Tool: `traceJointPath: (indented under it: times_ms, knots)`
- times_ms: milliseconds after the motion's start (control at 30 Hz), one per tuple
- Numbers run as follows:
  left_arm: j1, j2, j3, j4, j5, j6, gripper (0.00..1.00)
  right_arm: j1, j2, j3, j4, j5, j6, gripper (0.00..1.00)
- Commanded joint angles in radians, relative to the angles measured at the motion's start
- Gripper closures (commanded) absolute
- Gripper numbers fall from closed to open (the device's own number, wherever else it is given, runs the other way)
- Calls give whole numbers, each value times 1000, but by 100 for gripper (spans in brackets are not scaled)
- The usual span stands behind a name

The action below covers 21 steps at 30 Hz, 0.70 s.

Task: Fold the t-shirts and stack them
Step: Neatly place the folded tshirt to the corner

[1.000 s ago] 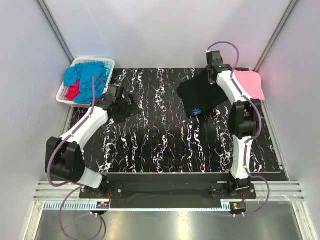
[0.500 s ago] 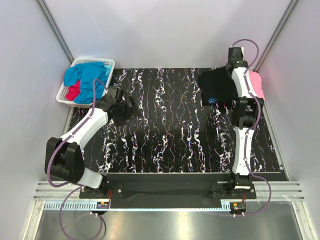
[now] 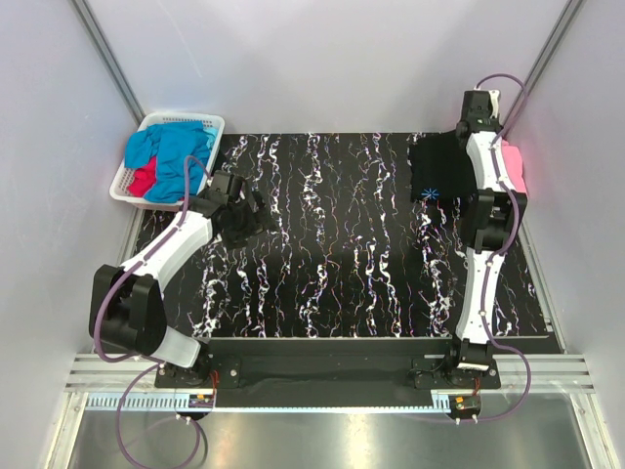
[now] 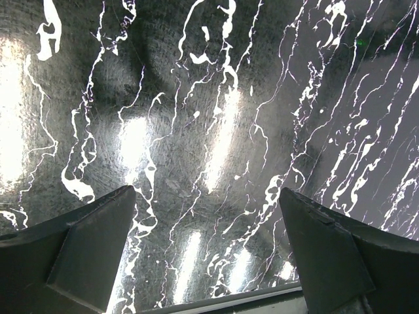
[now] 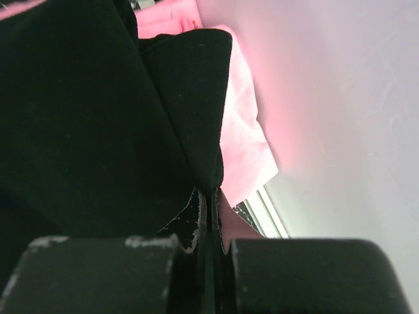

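The right jaws are pinched shut on a fold of the black t-shirt (image 5: 98,118), at the far right corner of the tabletop (image 3: 322,264). From that grip the black cloth spreads leftward over the far right part of the tabletop. It carries a small pale blue star-like print (image 3: 427,192), too small to read any detail. The pink t-shirt (image 3: 517,172) shows just beside it along the right edge. The left jaws stand wide apart with nothing between them, above bare tabletop near the left edge. At the far left corner, the white basket (image 3: 182,119) holds the blue t-shirt (image 3: 176,149) and the red t-shirt (image 3: 144,182).
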Motion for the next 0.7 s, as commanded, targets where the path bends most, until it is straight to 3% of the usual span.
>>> traceJointPath:
  times_ms: [0,400,667]
  knots:
    - [-2,-17,-9,20,26,13,1,-3,-160,14,59,24,23,100]
    - [-29,-5,-7,23,21,2,1,-26,-186,64,76,94,4,100]
    - [-35,1,-22,30,21,-4,1,-63,-123,34,143,242,18,100]
